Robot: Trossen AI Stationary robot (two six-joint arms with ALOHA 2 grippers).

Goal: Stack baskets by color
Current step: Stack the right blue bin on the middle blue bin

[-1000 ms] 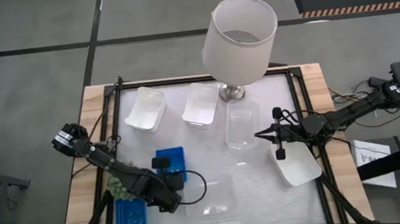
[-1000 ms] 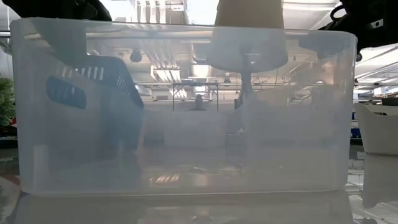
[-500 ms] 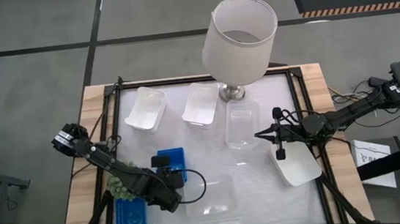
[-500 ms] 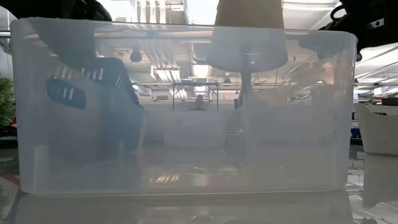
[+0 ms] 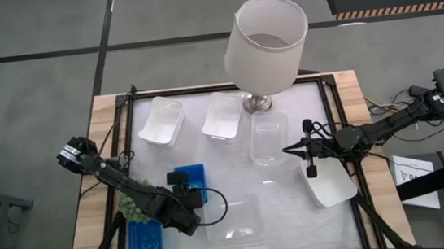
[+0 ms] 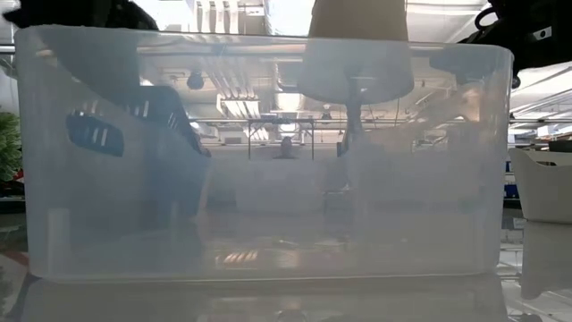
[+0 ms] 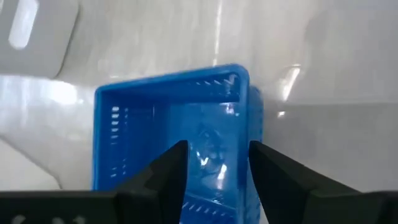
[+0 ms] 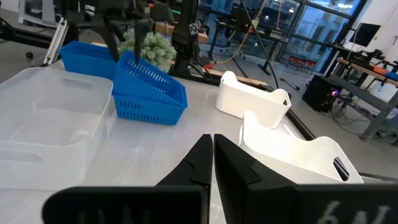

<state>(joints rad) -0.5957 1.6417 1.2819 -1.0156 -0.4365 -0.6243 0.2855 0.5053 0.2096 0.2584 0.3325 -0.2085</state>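
baskets, as you see them from above: blue basket (image 5: 189, 184) near the table's front left, left gripper (image 5: 181, 195) over it, fingers parted astride its wall, released. second blue basket (image 5: 145, 243) lies at the front-left edge beside the green plant (image 5: 129, 204). two white baskets (image 5: 161, 120) sit at the back by the lamp (image 5: 265, 32). clear basket (image 5: 268, 140) lies mid-table; right gripper (image 5: 309, 158) beside it, clenched on nothing, another white basket (image 5: 329, 183) just beyond.

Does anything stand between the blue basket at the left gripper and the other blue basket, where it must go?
Nothing visible lies between the blue basket and the other blue basket. The green plant stands close beside that path.
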